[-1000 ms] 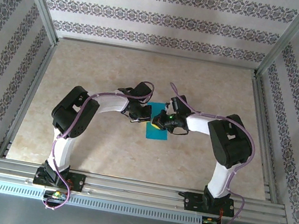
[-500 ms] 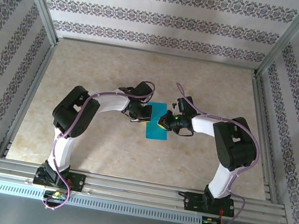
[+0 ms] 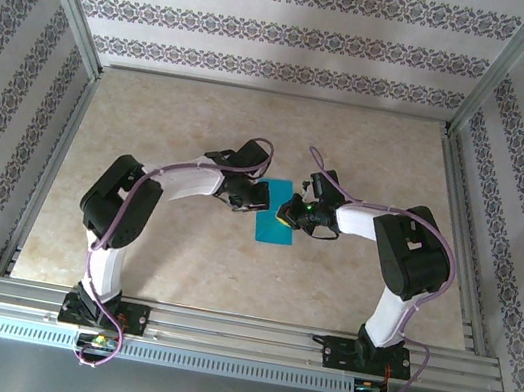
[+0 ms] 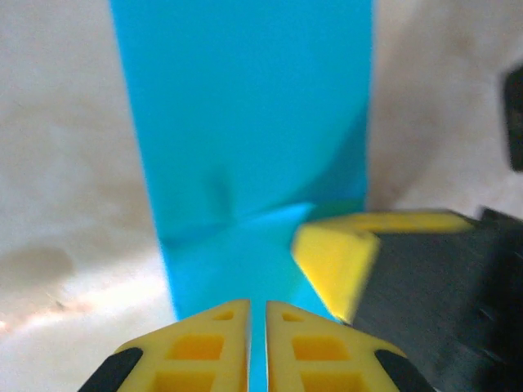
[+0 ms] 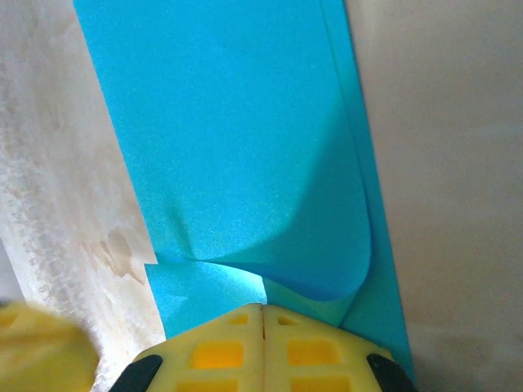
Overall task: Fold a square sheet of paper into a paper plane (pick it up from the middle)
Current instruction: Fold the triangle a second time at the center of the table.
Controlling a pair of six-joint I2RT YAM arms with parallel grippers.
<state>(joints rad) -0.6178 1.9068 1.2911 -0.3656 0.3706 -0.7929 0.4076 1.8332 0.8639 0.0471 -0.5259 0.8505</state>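
Paper (image 3: 273,229) amid open table (image 3: 174,120): right jaws pinch its edge, left jaws barely parted.

Square sheet of paper (image 4: 245,106) is being seen as a teal strip running top to bottom centre, creased mid-frame. Its right edge is being touched by right gripper (image 4: 337,263) at right centre. Left gripper (image 4: 257,317) is being held over the strip at bottom centre, fingers barely parted.

Beige, marbled worktop (image 3: 371,154) at centre, bounded by an aluminium frame (image 3: 238,329) with rails across the lower edge and uprights rising to the upper corners. Walls (image 3: 291,29) at top, left and right carry white paper with grey ornamental bands. Lighting is even and diffuse.
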